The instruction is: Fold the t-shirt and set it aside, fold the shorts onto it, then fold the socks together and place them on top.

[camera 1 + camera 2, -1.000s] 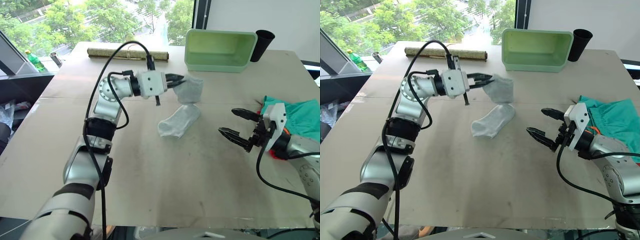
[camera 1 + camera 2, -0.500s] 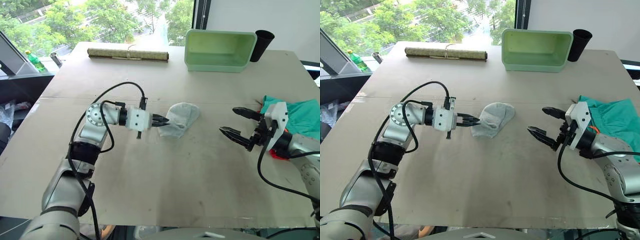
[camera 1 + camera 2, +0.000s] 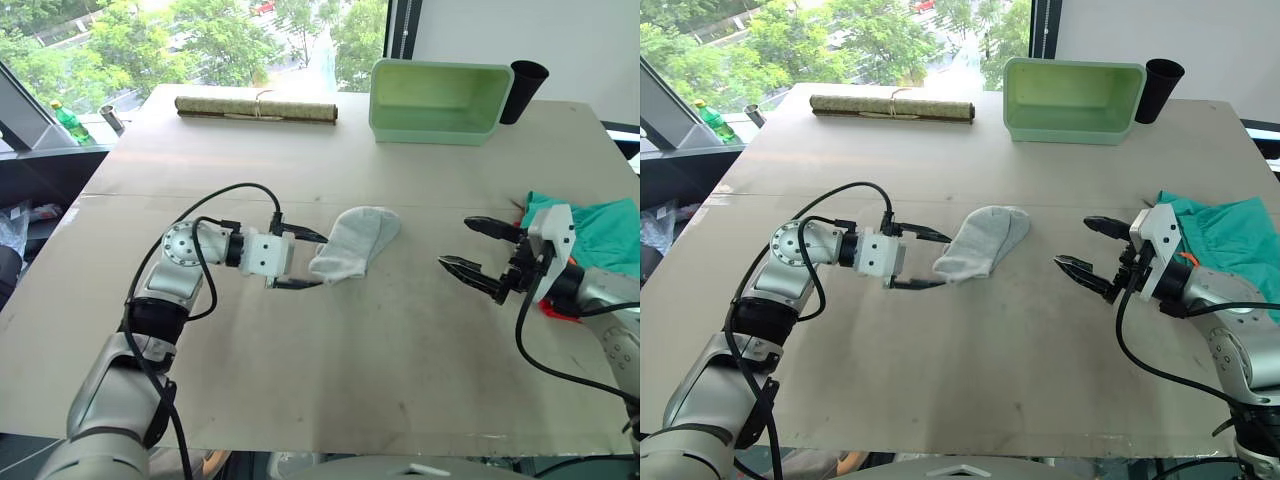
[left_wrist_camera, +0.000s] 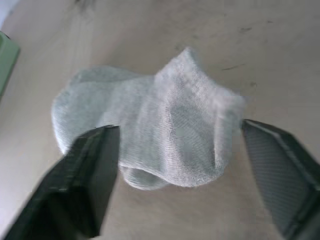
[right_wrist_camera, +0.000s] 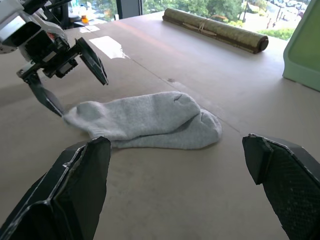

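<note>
Head stereo overhead, both wrist cameras facing socks (image 5: 145, 120)

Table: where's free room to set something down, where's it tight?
Free: the near table in front of both grippers, and the strip between the socks and the green bin. Tight: the open left gripper flanks the socks' end; the shorts crowd the right edge behind the open right gripper.

Light: you get bright daylight from the far-left window (image 3: 200, 40).
Shadows: soft and faint on the table (image 3: 350, 380).
Focus: your left wrist view is blurred.
</note>
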Controlling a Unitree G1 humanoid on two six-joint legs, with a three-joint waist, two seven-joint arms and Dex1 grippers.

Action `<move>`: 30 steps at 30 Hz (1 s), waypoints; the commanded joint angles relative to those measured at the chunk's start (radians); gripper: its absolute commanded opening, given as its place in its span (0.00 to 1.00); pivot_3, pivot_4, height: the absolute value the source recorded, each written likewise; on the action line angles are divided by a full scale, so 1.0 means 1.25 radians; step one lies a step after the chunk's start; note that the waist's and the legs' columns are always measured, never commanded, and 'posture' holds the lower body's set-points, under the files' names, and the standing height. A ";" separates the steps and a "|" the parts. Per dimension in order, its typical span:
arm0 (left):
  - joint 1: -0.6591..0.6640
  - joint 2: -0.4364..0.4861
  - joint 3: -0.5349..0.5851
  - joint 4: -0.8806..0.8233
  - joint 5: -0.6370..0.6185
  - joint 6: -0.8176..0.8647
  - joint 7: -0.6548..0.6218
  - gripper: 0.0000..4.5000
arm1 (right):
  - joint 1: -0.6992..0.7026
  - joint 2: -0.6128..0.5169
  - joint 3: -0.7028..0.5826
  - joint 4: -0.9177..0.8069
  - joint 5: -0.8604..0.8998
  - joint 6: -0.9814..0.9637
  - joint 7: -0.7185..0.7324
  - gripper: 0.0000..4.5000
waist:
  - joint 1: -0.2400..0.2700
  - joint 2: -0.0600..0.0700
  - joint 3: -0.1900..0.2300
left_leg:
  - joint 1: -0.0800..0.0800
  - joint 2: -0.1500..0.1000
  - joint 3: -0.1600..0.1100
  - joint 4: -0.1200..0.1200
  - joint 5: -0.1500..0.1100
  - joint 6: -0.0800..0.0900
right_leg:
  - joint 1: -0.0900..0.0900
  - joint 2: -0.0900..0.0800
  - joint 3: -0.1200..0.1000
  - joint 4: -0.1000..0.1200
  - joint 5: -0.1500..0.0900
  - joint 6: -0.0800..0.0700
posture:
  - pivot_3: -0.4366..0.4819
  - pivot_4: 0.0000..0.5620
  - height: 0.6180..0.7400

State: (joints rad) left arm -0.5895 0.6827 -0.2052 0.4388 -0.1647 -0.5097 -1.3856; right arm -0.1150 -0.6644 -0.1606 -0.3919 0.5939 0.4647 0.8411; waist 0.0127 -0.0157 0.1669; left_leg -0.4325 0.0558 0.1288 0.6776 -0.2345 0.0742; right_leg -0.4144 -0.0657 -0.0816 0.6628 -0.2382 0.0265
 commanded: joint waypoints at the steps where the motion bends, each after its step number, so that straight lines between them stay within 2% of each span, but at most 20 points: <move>1: -0.029 0.013 0.058 -0.053 -0.114 0.157 -0.029 0.98 | -0.020 -0.002 0.038 -0.045 0.015 0.023 0.009 1.00 | 0.000 0.000 0.000 | 0.000 0.000 0.000 0.000 0.000 0.000 | 0.000 0.000 0.000 0.000 0.000 0.000 | 0.48 0.27 1.00; 5: -0.076 0.011 0.086 -0.026 -0.134 0.234 -0.029 0.98 | -0.036 0.009 0.085 -0.057 0.006 0.039 0.002 1.00 | 0.000 0.000 0.000 | 0.000 0.000 -0.001 0.000 0.000 0.000 | 0.000 0.000 0.000 0.000 0.000 0.000 | 0.48 0.27 1.00; 9: -0.168 -0.032 0.101 0.063 -0.115 0.284 0.019 0.98 | -0.045 0.024 0.133 -0.072 0.012 0.053 0.007 1.00 | 0.002 0.000 0.000 | 0.000 0.000 -0.001 0.001 0.000 0.000 | 0.000 0.001 -0.001 0.000 0.000 0.000 | 0.48 0.27 1.00; 13: -0.289 -0.118 0.071 0.246 -0.029 0.218 0.079 0.98 | -0.057 0.037 0.172 -0.083 0.018 0.070 0.014 1.00 | 0.003 -0.001 0.000 | -0.001 -0.001 -0.001 0.002 0.000 0.000 | 0.001 0.001 -0.001 0.000 0.000 0.000 | 0.48 0.27 1.00; 18: -0.453 -0.225 -0.018 0.533 0.155 0.065 0.210 0.98 | -0.089 0.053 0.212 -0.088 0.002 0.083 0.002 1.00 | 0.001 -0.001 0.000 | -0.002 -0.001 0.000 0.004 -0.001 0.002 | 0.000 0.001 0.000 0.000 0.000 0.001 | 0.48 0.27 1.00; 24: -0.538 -0.248 -0.076 0.676 0.295 0.014 0.365 0.98 | -0.103 0.079 0.259 -0.096 -0.061 0.078 -0.058 1.00 | -0.007 -0.002 0.001 | -0.003 0.000 0.000 0.004 -0.001 0.002 | -0.002 0.002 0.000 0.000 0.000 0.001 | 0.48 0.27 1.00; 28: -0.555 -0.256 -0.016 0.689 0.260 0.018 0.334 0.98 | -0.126 0.108 0.261 -0.055 -0.099 0.062 -0.088 1.00 | -0.006 -0.002 0.001 | -0.005 0.000 0.001 0.004 0.000 0.000 | -0.004 0.001 0.000 0.001 0.000 0.001 | 0.48 0.27 1.00; 30: -0.550 -0.249 0.025 0.676 0.224 0.014 0.277 0.98 | -0.165 0.127 0.252 -0.001 -0.118 0.060 -0.108 1.00 | -0.006 -0.002 0.001 | -0.005 0.000 0.001 0.004 0.000 0.000 | -0.004 0.001 0.000 0.001 0.000 0.001 | 0.48 0.27 1.00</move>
State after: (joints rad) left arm -1.2507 0.3637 -0.2255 1.3079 0.1705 -0.4689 -0.9938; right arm -0.2864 -0.5179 0.1820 -0.4158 0.4625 0.5610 0.7275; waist 0.0050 -0.0183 0.1683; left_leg -0.4397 0.0559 0.1299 0.6833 -0.2345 0.0740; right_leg -0.4200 -0.0644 -0.0821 0.6633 -0.2379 0.0274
